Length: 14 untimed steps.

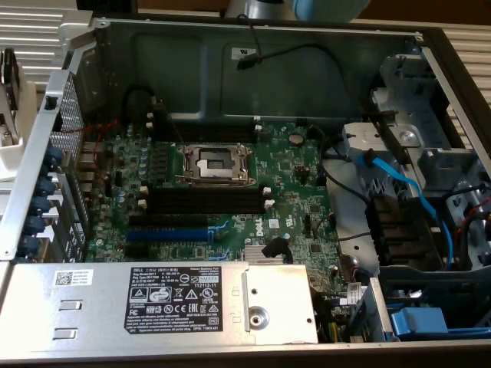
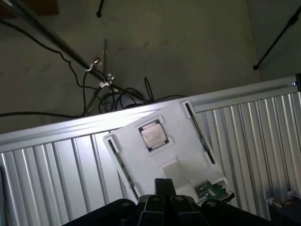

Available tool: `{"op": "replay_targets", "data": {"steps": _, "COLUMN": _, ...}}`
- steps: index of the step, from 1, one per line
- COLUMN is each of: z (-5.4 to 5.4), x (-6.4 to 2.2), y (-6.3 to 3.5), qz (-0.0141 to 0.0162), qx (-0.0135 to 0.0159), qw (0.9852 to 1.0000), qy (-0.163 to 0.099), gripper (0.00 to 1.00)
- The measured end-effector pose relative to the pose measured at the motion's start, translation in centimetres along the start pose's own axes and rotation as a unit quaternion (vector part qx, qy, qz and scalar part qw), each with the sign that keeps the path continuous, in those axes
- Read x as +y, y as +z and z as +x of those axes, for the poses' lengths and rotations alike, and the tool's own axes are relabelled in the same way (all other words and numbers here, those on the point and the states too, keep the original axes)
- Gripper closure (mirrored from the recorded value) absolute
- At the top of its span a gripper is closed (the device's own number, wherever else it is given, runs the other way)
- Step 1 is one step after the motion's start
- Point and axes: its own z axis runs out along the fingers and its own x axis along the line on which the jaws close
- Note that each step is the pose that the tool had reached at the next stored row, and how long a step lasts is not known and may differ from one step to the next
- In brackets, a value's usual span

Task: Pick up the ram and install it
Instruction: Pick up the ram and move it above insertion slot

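Note:
My gripper (image 2: 163,188) is shut with nothing in it and hangs above a white holder (image 2: 176,155) that rests on a ribbed metal surface. Two long thin dark sticks stand on edge in grooves along the holder's sides, one (image 2: 196,129) and the other (image 2: 118,160); they look like the ram seen edge-on. A CPU chip (image 2: 152,135) lies in the holder's middle, and a green board corner (image 2: 212,190) pokes out near my fingers. In the exterior view, the black ram slots (image 1: 205,201) on the motherboard (image 1: 291,184) stand bare, below the CPU socket (image 1: 215,162).
The open case has a blue slot (image 1: 169,234), a silver power supply (image 1: 153,299) along the near side, and blue cables (image 1: 406,188) and drive bays at the exterior view's right. Part of the arm (image 1: 295,8) shows above the case. Cables and stand legs (image 2: 108,89) lie on the floor beyond the ribbed surface.

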Motion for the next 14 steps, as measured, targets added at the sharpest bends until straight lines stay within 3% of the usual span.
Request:
{"op": "replay_targets", "data": {"steps": 4, "z": 0.0, "x": 0.0, "y": 0.01, "qz": -0.0028, "qx": 0.0006, "qw": 0.9994, "qy": -0.036, "gripper": 0.9}}
{"op": "replay_targets", "data": {"steps": 7, "z": 0.0, "x": 0.0, "y": 0.0, "qz": -0.0051, "qx": 0.0012, "qw": 0.998, "qy": -0.064, "gripper": 0.9}}
{"op": "replay_targets", "data": {"steps": 11, "z": 0.0, "x": 0.0, "y": 0.01, "qz": -0.0078, "qx": 0.0019, "qw": 0.995, "qy": -0.1, "gripper": 0.9}}
{"op": "replay_targets", "data": {"steps": 14, "z": 0.0, "x": 0.0, "y": 0.0, "qz": -0.01, "qx": 0.0025, "qw": 0.9919, "qy": -0.127, "gripper": 0.9}}
